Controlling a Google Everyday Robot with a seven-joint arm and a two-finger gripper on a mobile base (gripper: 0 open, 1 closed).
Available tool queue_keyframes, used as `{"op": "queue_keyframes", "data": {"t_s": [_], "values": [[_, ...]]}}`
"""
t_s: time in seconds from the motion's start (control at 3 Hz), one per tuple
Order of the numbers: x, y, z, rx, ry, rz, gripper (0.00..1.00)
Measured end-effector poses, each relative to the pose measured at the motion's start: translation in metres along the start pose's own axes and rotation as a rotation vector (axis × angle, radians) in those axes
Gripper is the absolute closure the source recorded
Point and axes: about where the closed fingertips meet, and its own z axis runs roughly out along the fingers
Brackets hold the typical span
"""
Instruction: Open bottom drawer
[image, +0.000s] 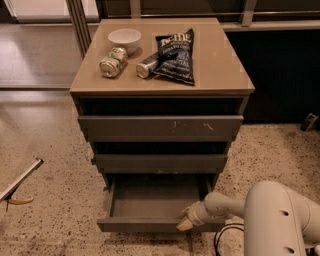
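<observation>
The bottom drawer (145, 224) of the beige cabinet stands pulled out toward me, showing its shallow grey box interior (155, 197). My gripper (185, 221) is at the drawer's front edge, right of its middle, with the pale fingertips against the top rim of the front panel. The white arm (275, 220) reaches in from the lower right. The top drawer front with pale scratches (160, 127) and the middle drawer front (160, 162) are closed.
On the cabinet top (220, 65) are a white bowl (124, 38), two cans lying on their sides (113, 61) (148, 65) and a dark chip bag (175, 55). A pale bar lies on the speckled floor at left (20, 181). A black cable shows by the arm (222, 240).
</observation>
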Motion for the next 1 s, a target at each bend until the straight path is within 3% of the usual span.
{"op": "queue_keyframes", "data": {"t_s": [0.67,1.0], "values": [[-0.0027,0.0009,-0.0026,0.0,0.0,0.0,0.16],[-0.0027,0.0009,-0.0026,0.0,0.0,0.0,0.0]]}}
